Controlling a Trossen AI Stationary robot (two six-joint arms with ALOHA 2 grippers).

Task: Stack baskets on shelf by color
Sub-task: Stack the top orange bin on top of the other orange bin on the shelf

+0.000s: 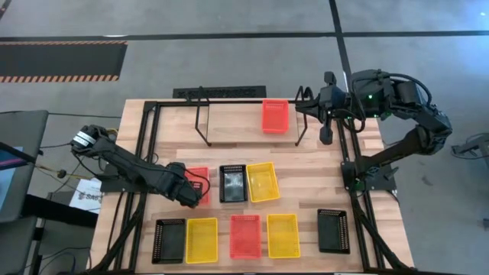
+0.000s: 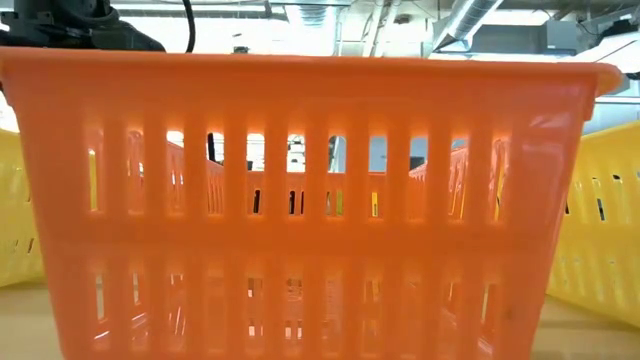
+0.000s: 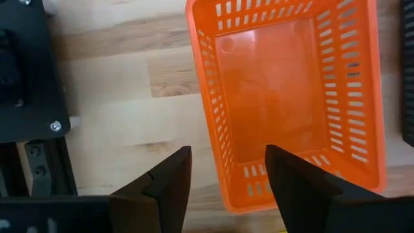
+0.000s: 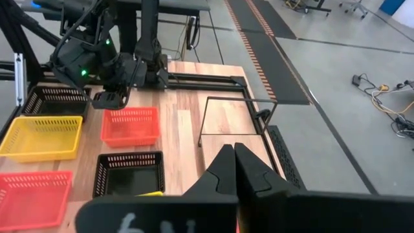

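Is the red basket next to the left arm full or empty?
Empty. The left wrist view looks straight into the red basket and shows only its bare floor. The open left end effector straddles one wall.

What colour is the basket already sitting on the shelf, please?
Red: the basket at the right end of the shelf, clearest in the high view.

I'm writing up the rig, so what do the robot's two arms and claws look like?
Both arms are dark jointed links. The left arm has a white band near its base; the right arm carries looping black cables and a green light. Each claw, like the left claw, has two black tapered fingers.
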